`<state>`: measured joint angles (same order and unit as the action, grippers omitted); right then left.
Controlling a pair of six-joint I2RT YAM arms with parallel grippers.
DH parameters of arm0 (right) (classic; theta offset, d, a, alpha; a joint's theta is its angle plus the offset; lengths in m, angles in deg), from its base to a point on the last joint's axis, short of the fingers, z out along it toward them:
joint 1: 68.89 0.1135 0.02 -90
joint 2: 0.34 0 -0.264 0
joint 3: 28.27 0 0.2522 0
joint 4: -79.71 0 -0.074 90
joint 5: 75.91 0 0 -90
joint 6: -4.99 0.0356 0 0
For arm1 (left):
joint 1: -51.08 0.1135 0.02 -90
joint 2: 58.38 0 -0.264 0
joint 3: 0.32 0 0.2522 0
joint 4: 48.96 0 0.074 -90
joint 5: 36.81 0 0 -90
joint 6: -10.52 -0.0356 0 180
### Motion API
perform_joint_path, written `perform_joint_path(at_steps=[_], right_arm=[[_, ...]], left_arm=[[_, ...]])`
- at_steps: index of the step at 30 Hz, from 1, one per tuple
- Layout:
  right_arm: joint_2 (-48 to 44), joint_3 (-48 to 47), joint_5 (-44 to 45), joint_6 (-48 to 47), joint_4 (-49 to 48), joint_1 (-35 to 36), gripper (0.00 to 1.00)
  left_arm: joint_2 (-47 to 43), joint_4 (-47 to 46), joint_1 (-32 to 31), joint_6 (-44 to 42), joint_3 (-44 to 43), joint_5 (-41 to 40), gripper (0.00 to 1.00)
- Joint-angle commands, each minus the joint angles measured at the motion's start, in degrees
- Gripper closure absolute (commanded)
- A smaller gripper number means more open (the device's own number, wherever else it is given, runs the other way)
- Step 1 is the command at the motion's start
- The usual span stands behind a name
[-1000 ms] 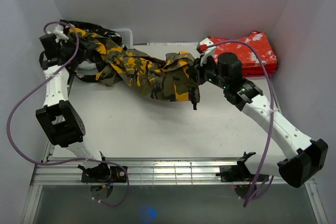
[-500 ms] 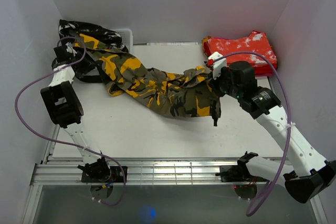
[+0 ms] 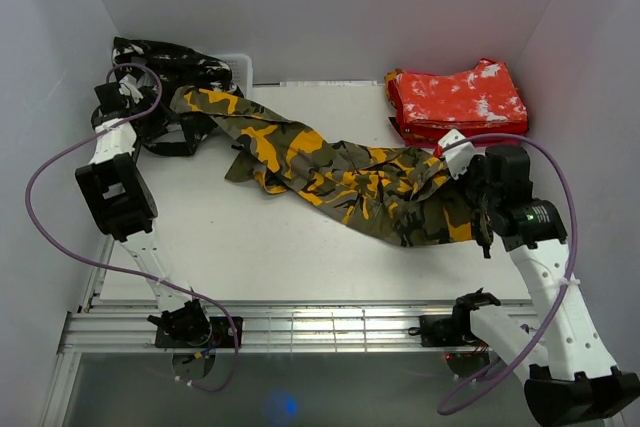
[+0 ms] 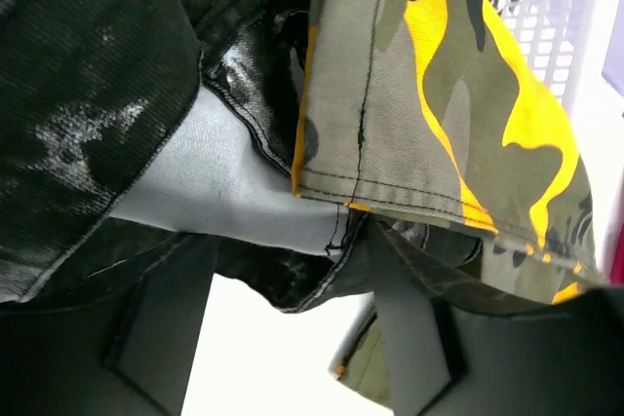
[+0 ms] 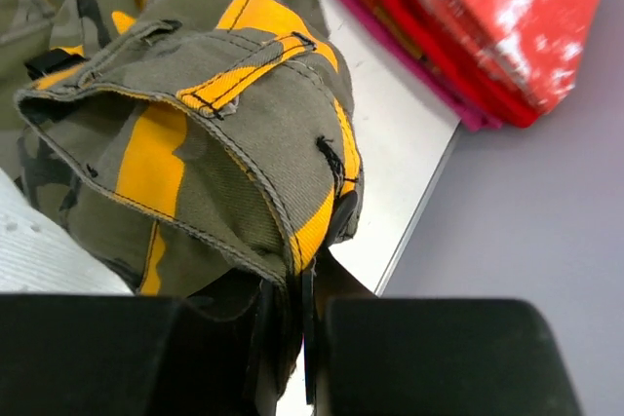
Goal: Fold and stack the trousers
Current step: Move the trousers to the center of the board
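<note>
Right jaws are pinching a waistband corner of the olive trousers (image 3: 330, 172) at the middle right of the overhead frame, closed hard on a thin fold of cloth. Left jaws, at upper left, are standing wide apart with nothing between them (the olive hem is hanging just ahead of them, over the black trousers (image 3: 170, 55)). The olive pair is lying twisted in a diagonal rope across the desk (image 3: 250, 237), from beside the white basket (image 4: 570, 26) down to my right jaws. The red trousers (image 3: 455, 97) are sitting folded at upper right.

I am judging two risks. With so little cloth in my grip, any further pull could slip the band free. The far hem is touching the black pair, so tugging could snag it and drag that pair along.
</note>
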<state>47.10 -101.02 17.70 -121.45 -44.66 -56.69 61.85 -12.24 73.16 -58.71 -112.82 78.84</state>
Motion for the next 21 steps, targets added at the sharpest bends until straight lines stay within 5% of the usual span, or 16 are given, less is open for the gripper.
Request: perform_joint_path(at_steps=[1,8,13,21], right_arm=[[1.95,1.76,-1.6,-3.9,-2.4,-2.1,0.92],[10.02,0.8,-9.14,-4.16,-2.49,-10.62,0.92],[14.42,-2.36,-13.02,-3.9,-2.23,-15.54,0.92],[18.3,-6.49,-18.64,-3.46,0.67,-17.92,0.92]], left_arm=[[-5.25,-0.2,0.42,-9.4,-1.02,5.54,0.26],[-8.95,6.21,-4.59,-31.11,-4.7,7.4,0.18],[-5.46,8.15,-8.37,-36.33,-11.01,-0.94,0.25],[0.01,13.42,-9.43,-44.41,-18.95,-3.07,0.28]])
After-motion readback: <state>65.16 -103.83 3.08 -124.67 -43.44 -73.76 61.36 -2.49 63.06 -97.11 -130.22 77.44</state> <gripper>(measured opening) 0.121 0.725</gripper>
